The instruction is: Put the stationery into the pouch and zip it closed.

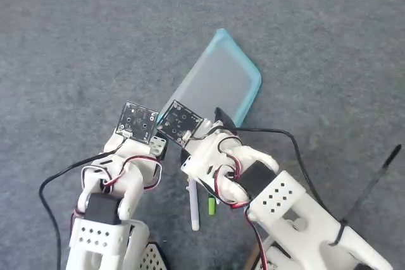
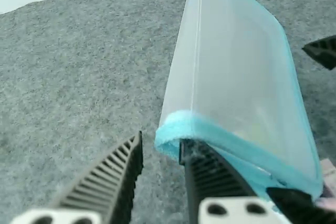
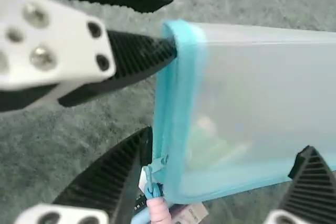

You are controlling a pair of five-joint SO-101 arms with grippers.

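1. Over the table, in the high view, one flat rectangular pouch [image 1: 221, 80] lies slanted on the grey felt-like table cover [image 1: 69, 55]. It is frosted translucent plastic with a light-blue fabric border and rounded corners. Its near short end sits under the heads of two white arms, the left arm [image 1: 117, 188] and the right arm [image 1: 266, 188], close side by side. Bare cover lies wide around the pouch's far end and both long sides. Beneath the right arm lie one slim white pen [image 1: 193, 210] and one short green stick [image 1: 212, 206], near each other and both outside the pouch. One black cable [image 1: 285, 134] arcs off the right arm.

2. In the left wrist view, the left gripper [image 2: 160, 148] is partly closed. Its two black ribbed fingers [image 2: 115, 169] stand apart with grey cover showing between them, and they clamp nothing. The pouch's padded blue corner rests at the tip of one finger, and the pouch stretches away from there.

3. In the right wrist view, the right gripper [image 3: 228, 142] is spread wide and grasps nothing. One black toothed finger stands at each side of the pouch's short end. The small blue zip pull [image 3: 149, 179] sits at the corner just beside one finger, with one pink tag [image 3: 159, 211] hanging from it. A pale green and white blur shows through the plastic, too faint to name. One finger of the left gripper touches the other corner of this same end.
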